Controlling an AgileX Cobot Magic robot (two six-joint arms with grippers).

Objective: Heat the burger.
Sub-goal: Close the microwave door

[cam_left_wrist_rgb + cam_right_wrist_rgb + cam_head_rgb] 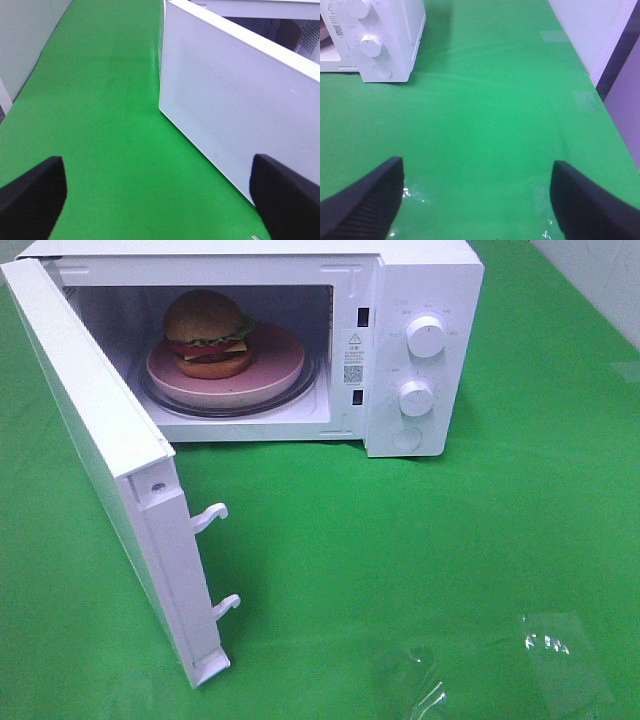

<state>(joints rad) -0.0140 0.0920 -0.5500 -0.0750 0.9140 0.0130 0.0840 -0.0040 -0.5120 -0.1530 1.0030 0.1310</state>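
A green cloth [420,540], smooth and slightly creased, covers the whole table. A pale wall [22,45] borders it on the left arm's side, and another [585,30] on the right arm's side.

In the high view, the white microwave door [90,430] swings out from 10 o'clock down to 7 o'clock, a flat slab with two hooked plastic latches [212,517] on its free edge. Its outer face carries a fine dotted mesh. The left claw [160,195], with black matte fingers [35,192] spread wide and nothing between them, hovers over the cloth close to that outer face.

The burger [208,335] sits inside the open microwave [425,280] at about 11 o'clock. It has a domed brown bun, green lettuce and red tomato. It stands near the middle of a round pink plate [275,370], which rests on the glass turntable [305,390]. The door stands between it and the left claw.

At 1 o'clock, the control panel bears two round white knobs [427,337]. A clear, crinkled plastic film [560,655] lies at 5 o'clock.

The right claw [477,200] is likewise spread and empty, its ribbed fingers [365,200] over the cloth, well apart from the microwave and the burger within.
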